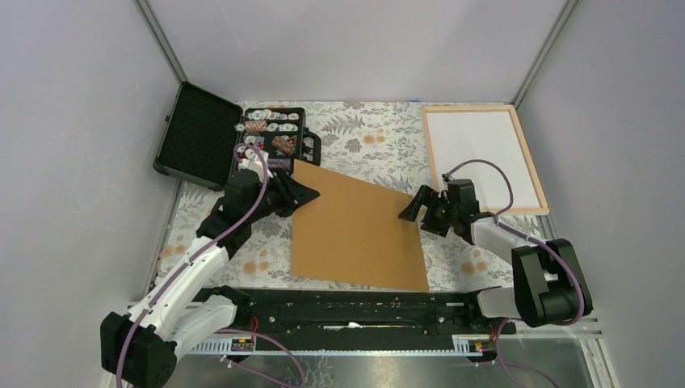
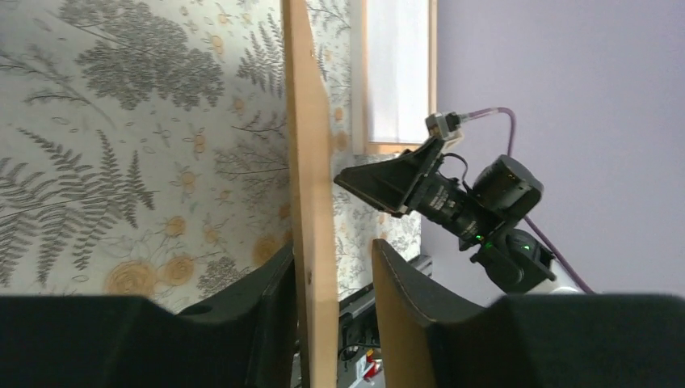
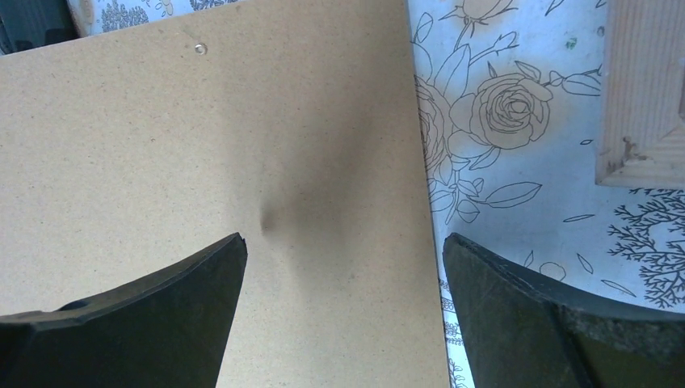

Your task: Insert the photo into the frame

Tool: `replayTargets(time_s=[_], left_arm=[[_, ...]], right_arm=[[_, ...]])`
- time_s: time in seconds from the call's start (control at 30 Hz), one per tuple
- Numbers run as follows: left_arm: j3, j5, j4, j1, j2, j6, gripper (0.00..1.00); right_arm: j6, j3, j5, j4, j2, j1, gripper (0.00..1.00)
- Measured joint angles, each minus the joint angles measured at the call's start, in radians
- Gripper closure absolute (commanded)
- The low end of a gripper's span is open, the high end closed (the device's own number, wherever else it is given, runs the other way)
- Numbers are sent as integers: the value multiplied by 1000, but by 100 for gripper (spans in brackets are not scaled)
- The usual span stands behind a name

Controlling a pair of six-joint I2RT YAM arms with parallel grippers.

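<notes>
Cardboard [image 1: 355, 230], left pincer [image 2: 333, 246] narrow astride its edge, right pincer [image 3: 343, 238] wide open over it

Matt cardboard board [image 3: 242, 121]; pale wood frame [image 3: 642, 89] (rough)

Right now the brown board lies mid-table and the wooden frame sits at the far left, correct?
Not quite: the brown board does lie mid-table, but the wooden frame sits at the far right, as the top view shows.
</notes>
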Motion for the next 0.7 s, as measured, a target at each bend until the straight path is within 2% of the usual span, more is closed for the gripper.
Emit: replayTargets(time_s=[0.2,0.3,0.43,0.57,0.6,0.7], left_arm=[[-1,-47,-67,0,-27,55,100],[0,-67,-94,0,-27,84,100],[42,-98,-161,-1,-25,130,100],[132,-122,-236,-2,-27,196,100],[157,-129,-253,-2,-29,213,100],[237,-152,-308,-3,-37,265,100]], right_arm=[[-6,9,10,-36,-6,11,1],[-47,56,59,-142,-7,26,0],[-133,198,246,-365,-25,32,0],[-183,342,408,-446,-33,32,0],[-190,378,436,-456,-21,32,2],[-204,495,489,-479,72,32,21]])
